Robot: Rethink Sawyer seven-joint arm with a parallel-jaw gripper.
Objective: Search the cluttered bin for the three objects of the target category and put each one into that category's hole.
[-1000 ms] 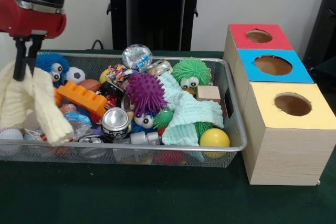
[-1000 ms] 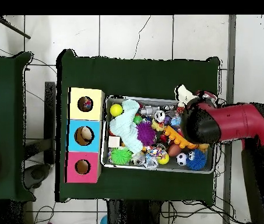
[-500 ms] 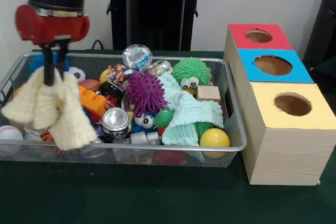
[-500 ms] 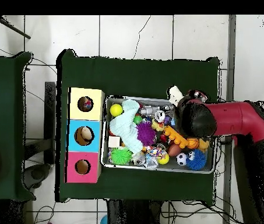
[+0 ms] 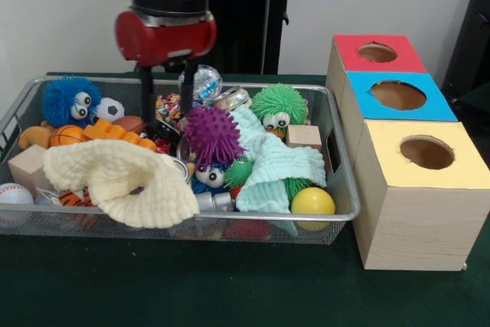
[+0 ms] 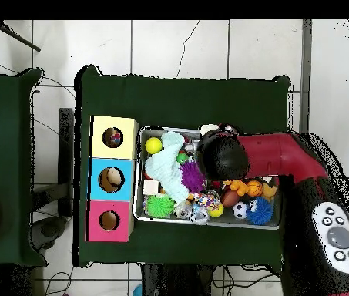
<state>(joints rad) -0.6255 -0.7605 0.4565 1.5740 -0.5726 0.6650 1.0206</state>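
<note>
My gripper (image 5: 166,115) hangs open over the middle of the wire bin (image 5: 346,189), its fingers above the toys beside the purple spiky ball (image 5: 213,134). Nothing is between them. A cream knitted cloth (image 5: 115,181) lies spread over the bin's front left. A mint cloth (image 5: 276,166) is draped across the right half. Right of the bin stands the box row with a red hole (image 5: 377,53), a blue hole (image 5: 398,95) and a yellow hole (image 5: 426,152). In the overhead view the arm's head (image 6: 223,154) hides the gripper; the mint cloth (image 6: 166,171) shows beside it.
The bin also holds a blue fuzzy ball (image 5: 69,99), a green spiky ball (image 5: 279,103), a yellow ball (image 5: 312,201), a clear ball (image 5: 200,82), two wooden blocks (image 5: 305,136) and other toys. The boxes (image 6: 112,179) stand close against the bin's side.
The gripper carried the cream cloth rightward over the bin, let it go, and moved on toward the middle. The cloth now lies on the toys at the front left.
</note>
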